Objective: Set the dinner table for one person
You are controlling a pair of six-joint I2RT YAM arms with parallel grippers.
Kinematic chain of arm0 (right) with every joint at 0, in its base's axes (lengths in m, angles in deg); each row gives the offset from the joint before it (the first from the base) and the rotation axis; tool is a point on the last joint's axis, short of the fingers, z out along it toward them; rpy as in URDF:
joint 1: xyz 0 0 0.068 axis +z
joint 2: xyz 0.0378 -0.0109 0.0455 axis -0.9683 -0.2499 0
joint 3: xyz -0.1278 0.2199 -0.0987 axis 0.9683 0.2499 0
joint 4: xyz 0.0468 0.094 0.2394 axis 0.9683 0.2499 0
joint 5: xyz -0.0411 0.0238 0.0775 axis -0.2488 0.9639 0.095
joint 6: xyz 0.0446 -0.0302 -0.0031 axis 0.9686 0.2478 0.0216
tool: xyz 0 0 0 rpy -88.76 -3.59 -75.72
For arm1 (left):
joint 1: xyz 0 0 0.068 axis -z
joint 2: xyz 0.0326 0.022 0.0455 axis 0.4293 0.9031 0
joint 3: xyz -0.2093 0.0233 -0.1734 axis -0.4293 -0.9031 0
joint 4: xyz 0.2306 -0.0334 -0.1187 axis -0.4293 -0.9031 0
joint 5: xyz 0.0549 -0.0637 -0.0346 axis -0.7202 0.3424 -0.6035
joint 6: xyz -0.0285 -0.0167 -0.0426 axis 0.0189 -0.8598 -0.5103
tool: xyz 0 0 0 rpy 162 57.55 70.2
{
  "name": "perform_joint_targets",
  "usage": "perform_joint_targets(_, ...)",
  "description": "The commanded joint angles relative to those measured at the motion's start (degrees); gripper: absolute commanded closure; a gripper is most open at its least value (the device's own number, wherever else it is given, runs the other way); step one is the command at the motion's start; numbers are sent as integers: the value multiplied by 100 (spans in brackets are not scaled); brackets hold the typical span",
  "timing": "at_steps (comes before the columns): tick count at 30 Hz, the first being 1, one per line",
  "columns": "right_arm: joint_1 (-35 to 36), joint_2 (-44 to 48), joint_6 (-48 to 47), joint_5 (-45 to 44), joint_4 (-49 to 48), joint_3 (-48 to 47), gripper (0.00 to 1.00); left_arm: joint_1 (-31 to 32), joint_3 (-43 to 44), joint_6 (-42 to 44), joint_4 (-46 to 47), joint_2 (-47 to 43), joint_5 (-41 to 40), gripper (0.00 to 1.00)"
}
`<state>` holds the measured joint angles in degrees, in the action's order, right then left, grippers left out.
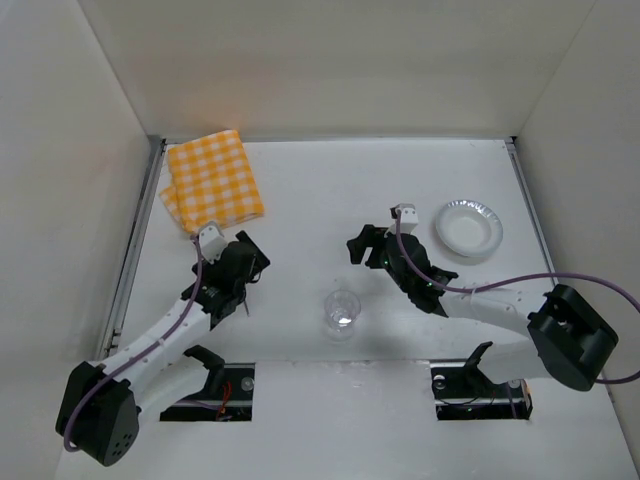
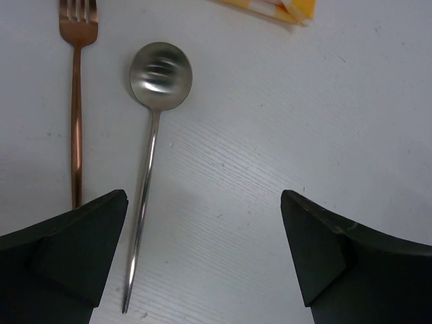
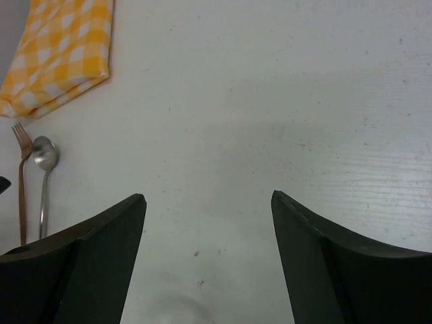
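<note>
The dinner table [image 1: 330,190] is a matte white top. A yellow-and-white checked cloth [image 1: 214,180] lies at its far left. A white plate [image 1: 468,228] sits at the right. A clear glass [image 1: 341,312] stands at the near middle. My left gripper [image 1: 244,268] is open and empty, low over the table; its wrist view [image 2: 204,196] shows a silver spoon [image 2: 152,135] and a copper fork [image 2: 76,101] lying side by side, the spoon in the left part of the gap between the jaws and the fork beyond the left jaw. My right gripper [image 1: 368,247] is open and empty [image 3: 208,196], behind the glass.
The cloth's corner [image 2: 283,10] shows in the left wrist view; the cloth [image 3: 57,54], fork [image 3: 20,182] and spoon [image 3: 44,175] lie left in the right wrist view. Metal strips [image 1: 135,250] run along the table's sides, and white walls enclose it.
</note>
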<state>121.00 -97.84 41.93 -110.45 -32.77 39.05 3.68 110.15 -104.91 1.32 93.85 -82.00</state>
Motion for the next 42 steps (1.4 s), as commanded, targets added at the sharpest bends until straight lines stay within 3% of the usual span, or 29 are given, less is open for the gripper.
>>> perform_joint_targets(1, 36, 135, 43, -98, -406, -1, 20, -137, 253, 20, -81, -137, -47, 0)
perform_joint_targets(7, 36, 126, 60, 51, -459, -1, 35, -611, 253, 90, 24, -358, -108, 0)
perform_joint_targets(11, 36, 169, 69, 95, -337, -19, 87, -1261, 393, 20, 112, -235, -46, 0)
perform_joint_targets(14, 10, 231, 69, 183, -266, -36, 95, -1710, 463, 80, 533, -121, 146, 0)
perform_joint_targets(16, 1, 161, 69, 192, -222, -63, 94, -1999, 490, 186, 962, 28, 479, 10)
perform_joint_targets(18, 18, 126, 52, 227, -213, -89, 92, -2316, 455, 73, 1350, 186, 638, 68)
perform_joint_targets(19, 18, 117, 34, 236, -248, -89, 91, -2474, 498, -32, 1378, 318, 691, 80)
perform_joint_targets(20, 18, 100, 34, 236, -266, -89, 89, -2649, 577, -129, 1369, 484, 718, 86)
perform_joint_targets(22, 18, 73, 43, 253, -266, -98, 87, -2905, 779, -148, 1430, 932, 954, 84)
perform_joint_targets(26, 18, 73, 34, 280, -292, -98, 83, -3318, 1070, -288, 1728, 1776, 1140, 56)
perform_joint_targets(32, 18, -50, 34, 464, -310, -151, 81, -3872, 1588, -420, 2037, 2884, 1640, 42)
perform_joint_targets(42, 71, -129, -1, 613, -257, -239, 81, -4163, 2159, -508, 2143, 3948, 2010, 47)
